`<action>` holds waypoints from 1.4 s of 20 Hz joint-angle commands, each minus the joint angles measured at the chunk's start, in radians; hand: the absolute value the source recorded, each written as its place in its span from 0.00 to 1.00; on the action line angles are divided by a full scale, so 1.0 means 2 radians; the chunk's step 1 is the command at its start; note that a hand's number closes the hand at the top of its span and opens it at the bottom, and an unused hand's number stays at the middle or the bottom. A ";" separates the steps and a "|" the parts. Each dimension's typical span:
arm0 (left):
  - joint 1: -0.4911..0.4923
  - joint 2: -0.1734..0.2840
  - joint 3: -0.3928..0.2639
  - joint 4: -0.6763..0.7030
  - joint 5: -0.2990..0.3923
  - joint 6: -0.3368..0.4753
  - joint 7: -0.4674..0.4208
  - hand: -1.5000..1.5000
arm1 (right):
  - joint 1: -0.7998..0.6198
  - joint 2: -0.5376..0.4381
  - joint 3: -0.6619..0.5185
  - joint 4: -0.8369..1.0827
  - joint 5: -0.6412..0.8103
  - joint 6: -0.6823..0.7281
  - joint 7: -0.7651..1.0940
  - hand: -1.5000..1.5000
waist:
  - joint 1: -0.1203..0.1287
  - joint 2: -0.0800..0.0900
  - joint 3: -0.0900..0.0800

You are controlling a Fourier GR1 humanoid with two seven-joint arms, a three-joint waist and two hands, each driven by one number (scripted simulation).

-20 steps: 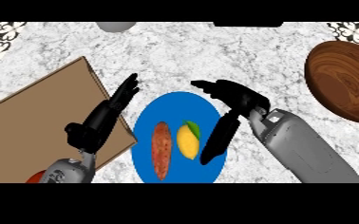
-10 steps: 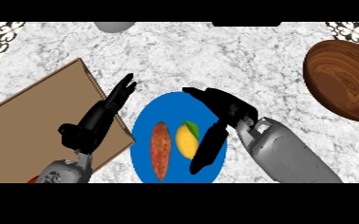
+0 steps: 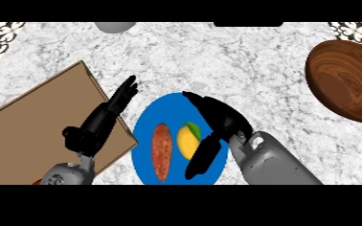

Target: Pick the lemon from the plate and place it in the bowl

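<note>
A yellow lemon (image 3: 187, 142) with a green leaf lies on a blue plate (image 3: 150, 124), next to an orange sweet potato (image 3: 162, 150). My right hand (image 3: 225, 118) hovers over the plate's right side, just right of the lemon, its fingers relaxed and holding nothing. Its thumb points down along the plate's right part. My left hand (image 3: 102, 119) rests open at the plate's left, fingers up, over the corner of a cutting board. The brown wooden bowl (image 3: 338, 84) sits at the far right edge.
A brown cutting board (image 3: 46, 119) covers the left of the marble counter. A grey round object (image 3: 115, 26) shows at the top edge, and patterned items sit in both top corners.
My right hand has slid left over the plate, closing in on the lemon. The left hand, lemon and sweet potato have stayed put.
</note>
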 commanded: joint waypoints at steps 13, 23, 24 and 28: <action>-0.026 -0.012 0.041 0.033 -0.006 -0.032 -0.006 0.50 | 0.067 0.056 -0.010 0.057 0.121 0.014 -0.017 0.00 | 0.000 0.001 0.000; 0.003 -0.024 0.043 -0.008 -0.025 -0.045 0.006 0.50 | 0.052 0.094 -0.049 0.122 0.162 0.035 -0.077 0.00 | 0.002 0.001 0.000; 0.024 -0.036 0.026 -0.017 -0.030 -0.036 0.009 0.50 | 0.055 0.094 -0.059 0.140 0.162 0.031 -0.104 0.00 | 0.002 0.001 0.000; -0.009 -0.043 0.036 0.022 -0.039 -0.035 -0.004 0.50 | 0.060 0.095 -0.046 0.132 0.201 -0.004 -0.150 1.00 | 0.000 0.001 0.000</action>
